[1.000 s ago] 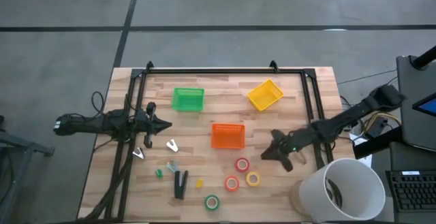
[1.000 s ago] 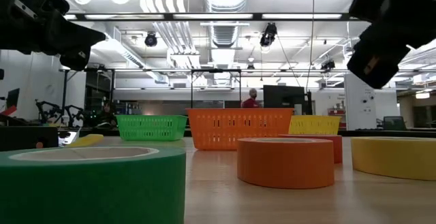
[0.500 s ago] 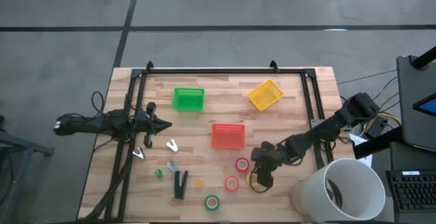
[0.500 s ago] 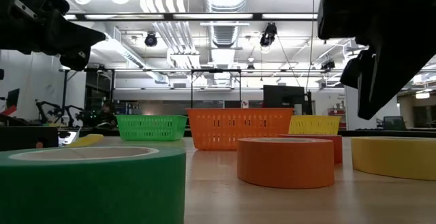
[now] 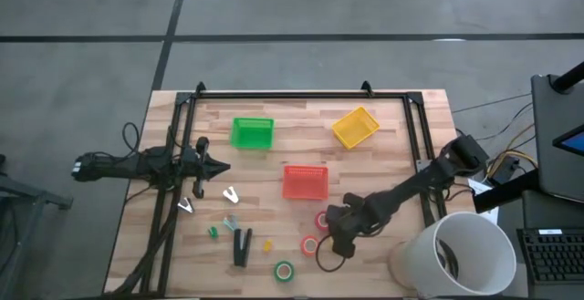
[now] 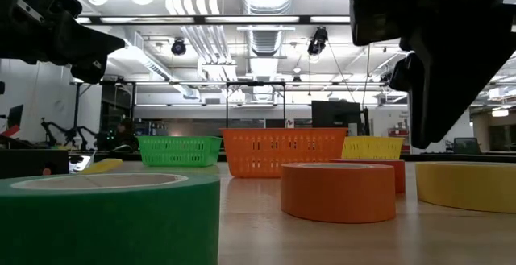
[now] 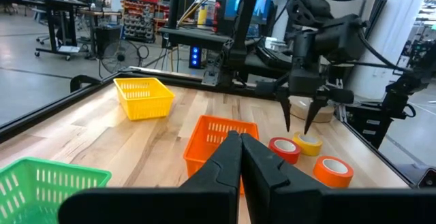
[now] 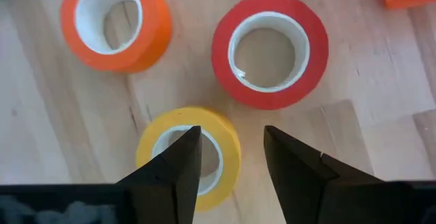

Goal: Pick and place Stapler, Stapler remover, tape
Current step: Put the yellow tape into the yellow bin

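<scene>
Since half a second ago, right gripper [image 5: 330, 247] moved further toward the table's near edge and leftward, now directly above the tape rolls; in the low view, grown larger and shifted left. A second ago, parked farther right near the frame rail. Left gripper [image 5: 219, 166] unchanged, waiting by the left rail, fingers [image 7: 231, 161] pressed together, holding nothing.

Right gripper partly open, empty, pointing down, one finger [image 8: 178, 163] over the yellow roll [image 8: 189, 157] and the other just beside it.

Tape: four small rings with pale cores, lying flat near the table's front edge. Red roll [image 8: 270, 50] closest to the orange basket [image 5: 305, 181]; orange roll [image 8: 115, 23] next to it; yellow roll close to both; green roll [image 5: 285, 270] apart, nearest the front edge. None touching.

Stapler [image 5: 242, 245]: slim, black, elongated, flat on the wood left of the tape, pointing toward the front edge. Small green piece [image 5: 213, 232] and yellow piece [image 5: 267, 244] on either side of it.

Green basket [image 5: 252, 133] and yellow basket [image 5: 355, 127] toward the back.
</scene>
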